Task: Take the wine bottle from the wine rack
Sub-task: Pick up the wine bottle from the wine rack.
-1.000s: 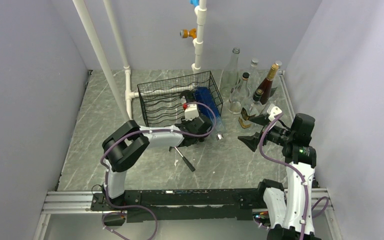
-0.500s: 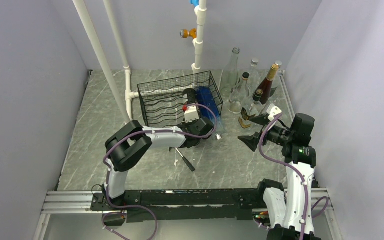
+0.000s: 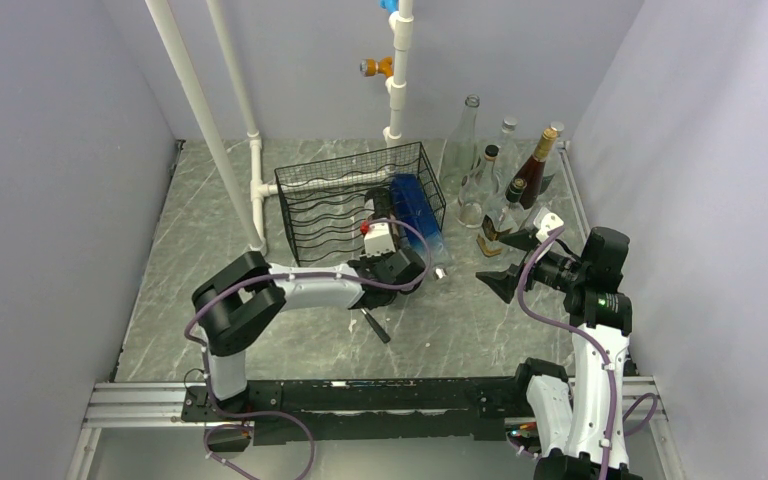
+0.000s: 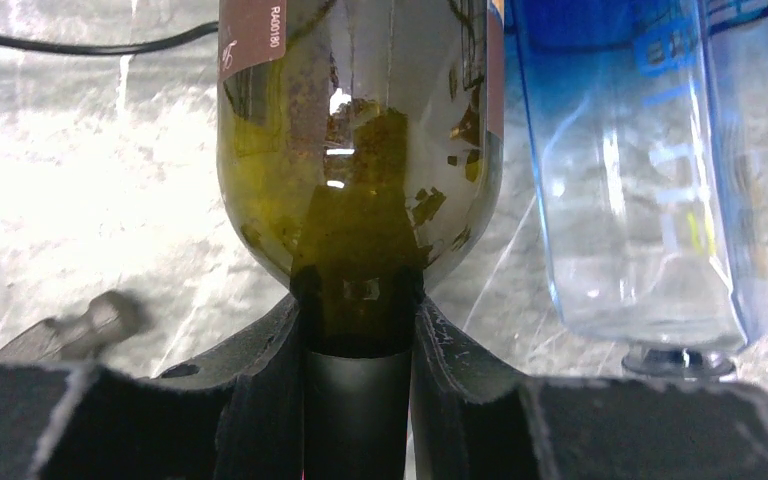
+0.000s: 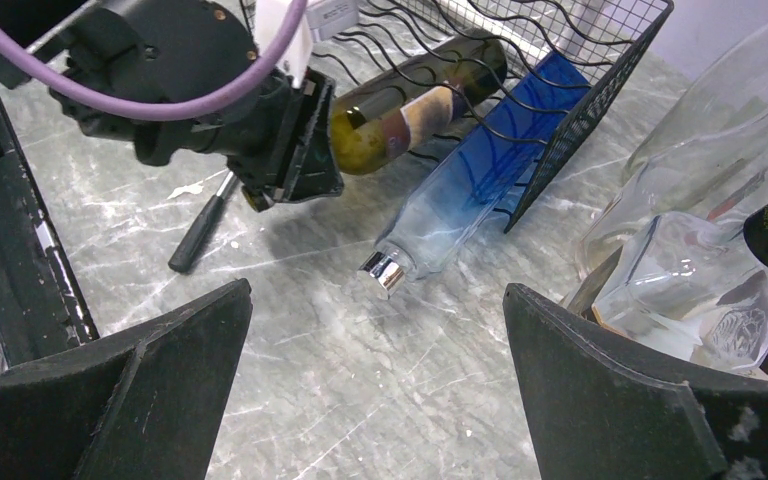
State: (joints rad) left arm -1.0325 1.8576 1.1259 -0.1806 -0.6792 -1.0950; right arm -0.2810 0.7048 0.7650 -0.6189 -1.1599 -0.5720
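The wine bottle (image 4: 360, 150), dark green with a brown label, lies base-first in the black wire-mesh wine rack (image 3: 330, 200). Its shoulder sticks out of the rack's front, as the right wrist view (image 5: 410, 105) shows. My left gripper (image 4: 357, 320) is shut on the bottle's neck, just in front of the rack (image 3: 385, 258). The right wrist view also shows the left gripper (image 5: 305, 135). My right gripper (image 5: 375, 400) is open and empty, held above the table to the right of the rack (image 3: 505, 262).
A blue-tinted clear bottle (image 5: 480, 180) with a chrome cap lies beside the wine bottle, sticking out of the rack. Several upright bottles (image 3: 500, 180) stand at the back right. White pipes (image 3: 250, 130) rise left of the rack. A black-handled tool (image 3: 372, 325) lies on the table.
My left gripper has drawn back a little toward the near edge with the bottle's neck in it, and the left elbow has swung left. The right arm has not moved.
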